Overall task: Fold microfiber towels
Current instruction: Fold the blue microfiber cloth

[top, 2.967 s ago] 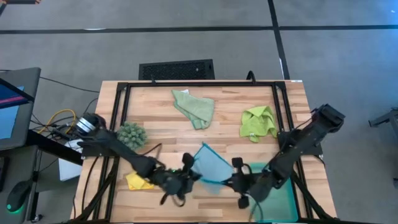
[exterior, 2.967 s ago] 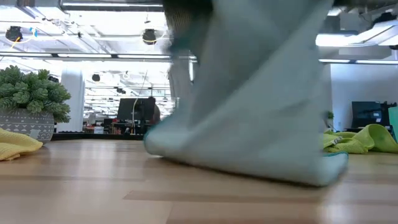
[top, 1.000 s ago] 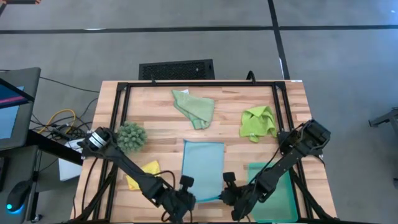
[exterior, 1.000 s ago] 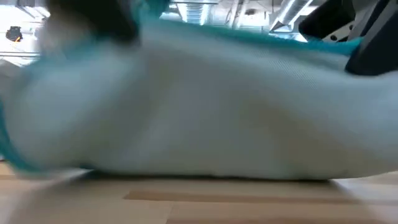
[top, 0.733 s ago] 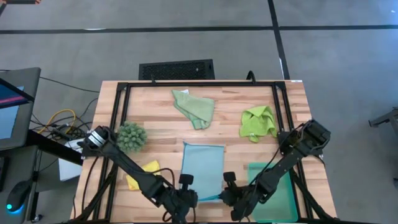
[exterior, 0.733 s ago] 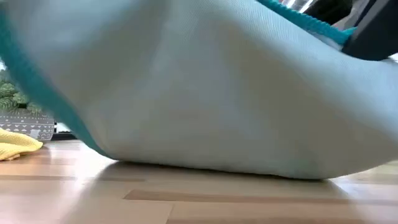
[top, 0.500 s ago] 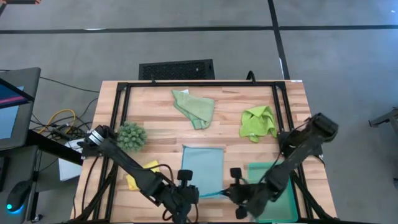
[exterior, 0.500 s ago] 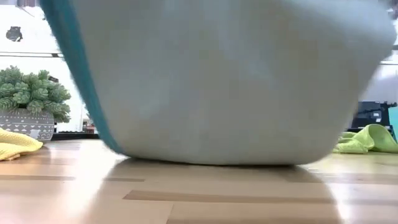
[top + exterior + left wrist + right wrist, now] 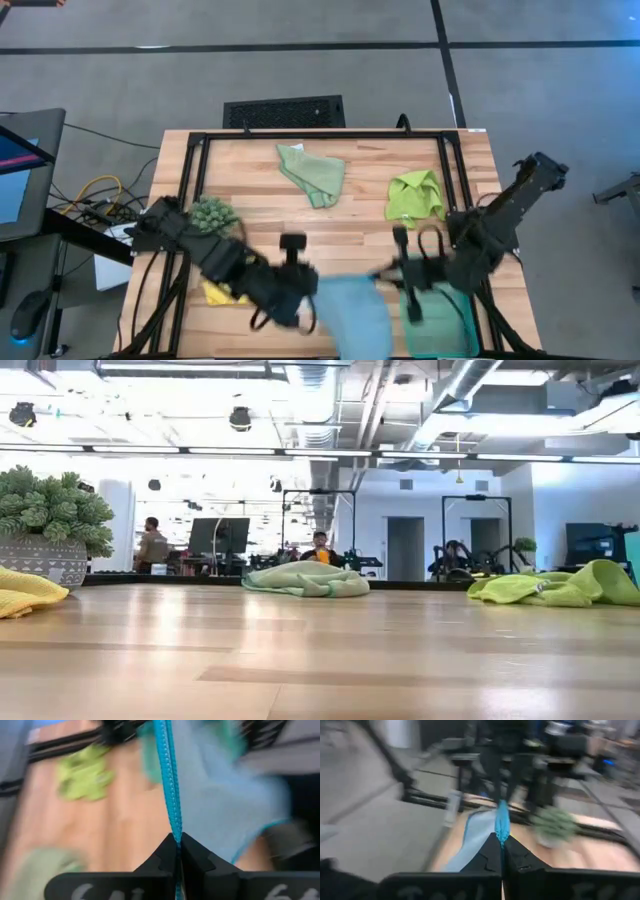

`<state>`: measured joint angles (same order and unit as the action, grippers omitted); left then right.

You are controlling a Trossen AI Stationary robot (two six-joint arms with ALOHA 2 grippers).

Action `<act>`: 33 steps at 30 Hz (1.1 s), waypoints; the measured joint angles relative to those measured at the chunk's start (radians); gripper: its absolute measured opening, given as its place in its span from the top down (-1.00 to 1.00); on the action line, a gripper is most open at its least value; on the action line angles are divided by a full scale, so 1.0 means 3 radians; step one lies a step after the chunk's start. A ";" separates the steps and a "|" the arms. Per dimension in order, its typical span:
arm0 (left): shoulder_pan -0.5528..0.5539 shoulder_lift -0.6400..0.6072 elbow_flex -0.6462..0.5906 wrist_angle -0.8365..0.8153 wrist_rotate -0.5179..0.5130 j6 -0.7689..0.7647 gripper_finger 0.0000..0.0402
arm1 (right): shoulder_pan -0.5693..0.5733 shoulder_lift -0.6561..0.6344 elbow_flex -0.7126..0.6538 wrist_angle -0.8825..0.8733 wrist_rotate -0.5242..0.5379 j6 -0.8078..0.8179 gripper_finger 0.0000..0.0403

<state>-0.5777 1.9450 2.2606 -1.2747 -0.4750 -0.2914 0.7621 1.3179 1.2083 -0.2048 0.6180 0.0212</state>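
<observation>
The light blue towel [image 9: 355,315] hangs in the air over the table's near edge, between my two grippers. My left gripper [image 9: 312,298] is shut on its left end and my right gripper [image 9: 385,273] on its right end. The low view shows none of it, so it is clear of the wood. The pale sage green towel [image 9: 312,172] lies crumpled at the far middle and the lime green towel [image 9: 415,195] at the far right. The yellow towel [image 9: 222,292] lies at the near left, partly under my left arm. My left gripper pinches the towel's teal hemmed edge [image 9: 173,822] between its two fingers. The hem runs straight away from the fingertips and the cloth spreads out to one side, lifted clear. One layer or several, I cannot tell. My right gripper pinches the towel's blue edge [image 9: 501,822] between its two fingers, which point nearly level toward the table's left. The cloth trails away below the fingertips, clear of the table.
A dark-green spiky plant [image 9: 210,212] in a grey pot [image 9: 45,560] stands at the left. A teal tray [image 9: 440,320] lies at the near right under my right arm. Black rails [image 9: 320,135] frame the table. Bare wood [image 9: 320,660] fills the middle.
Both grippers have gone up, keeping hold of the light blue towel. The towel lay flat on the wood in the middle; it has been drawn up by its near edge, has left the table and now hangs between the grippers.
</observation>
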 joint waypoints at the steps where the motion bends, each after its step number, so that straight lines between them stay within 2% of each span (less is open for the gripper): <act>1: 0.0082 0.0000 0.0009 -0.0145 -0.0088 0.0057 1.00 | -0.0117 -0.0030 0.0000 -0.0201 0.0078 0.0034 0.94; 3: 0.0264 0.0000 -0.0018 -0.0415 -0.0325 0.0186 1.00 | -0.0353 -0.0045 -0.0003 -0.0599 0.0262 0.0093 0.91; 6: 0.0556 0.0014 -0.0074 -0.0809 -0.0940 0.0311 1.00 | -0.0701 -0.0035 -0.0009 -0.0922 0.0749 -0.0073 0.91; 9: 0.0795 0.0017 -0.0077 -0.0936 -0.1569 0.0336 1.00 | -0.0933 -0.0029 -0.0008 -0.0796 0.1385 -0.0521 0.95; 10: 0.0842 0.0011 -0.0077 -0.0928 -0.1693 0.0375 1.00 | -0.0990 -0.0025 -0.0006 -0.0678 0.1469 -0.0668 0.96; 12: 0.0845 -0.0011 -0.0078 -0.0921 -0.1762 0.0442 1.00 | -0.1042 -0.0014 -0.0005 -0.0507 0.1410 -0.0863 0.96; 14: 0.0801 -0.0026 -0.0077 -0.0920 -0.1687 0.0496 1.00 | -0.1041 -0.0014 -0.0005 -0.0537 0.1129 -0.0815 0.93; 16: 0.0741 0.0022 -0.0076 -0.0943 -0.1434 0.0496 1.00 | -0.1029 0.0007 -0.0012 -0.0712 0.0798 -0.0573 0.90; 20: 0.0586 0.0301 -0.0079 -0.1017 -0.1005 0.0166 1.00 | -0.0974 0.0175 -0.0318 -0.0773 0.0339 0.0054 0.90; 27: 0.0220 0.1291 -0.0083 -0.0903 -0.0745 -0.0429 1.00 | -0.0659 0.0989 -0.1066 0.0237 -0.0352 0.0791 0.93; 31: -0.0018 0.1848 -0.0083 -0.0459 -0.0446 -0.0478 1.00 | -0.0339 0.1528 -0.1101 0.0672 -0.0586 0.1038 0.89; 33: -0.0096 0.2011 -0.0086 -0.0197 -0.0197 -0.0469 1.00 | -0.0201 0.1693 -0.1051 0.0704 -0.0615 0.1071 0.90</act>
<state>-0.6066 2.5483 2.2349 -1.3340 -0.5340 -0.4321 0.7017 1.8256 0.8932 0.0064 0.4335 0.3426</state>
